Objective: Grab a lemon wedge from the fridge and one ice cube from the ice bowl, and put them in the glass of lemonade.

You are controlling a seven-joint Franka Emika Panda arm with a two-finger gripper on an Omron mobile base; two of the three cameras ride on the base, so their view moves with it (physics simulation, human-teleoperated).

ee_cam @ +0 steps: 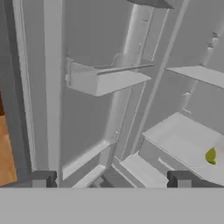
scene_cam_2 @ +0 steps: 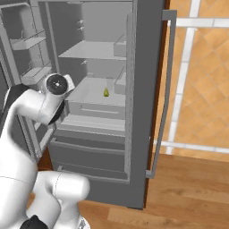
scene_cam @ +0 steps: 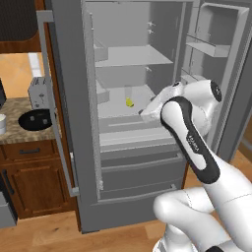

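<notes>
The fridge (scene_cam: 69, 98) stands with both upper doors swung open, its grey shelves nearly bare. The lemon wedge (scene_cam: 129, 102), tiny and bright yellow, lies on the lower shelf (scene_cam_2: 91, 89) above the crisper drawers. It also appears as the lemon wedge (scene_cam_2: 106, 92) and, at the right edge of the hand view, as the lemon wedge (ee_cam: 211, 155). My gripper (ee_cam: 112, 179) is open and holds nothing. It sits at the fridge opening, to the right of the wedge and apart from it. The glass of lemonade (scene_cam: 2, 123) stands on the counter at the far left, beside a black bowl (scene_cam: 35, 119).
A grey toaster (scene_cam: 39, 92) stands behind the bowl on the counter. The open left door (scene_cam: 51, 113) and right door (scene_cam_2: 152, 89) flank the opening. A door bin (ee_cam: 105, 81) juts out ahead of the fingers. The floor is wood.
</notes>
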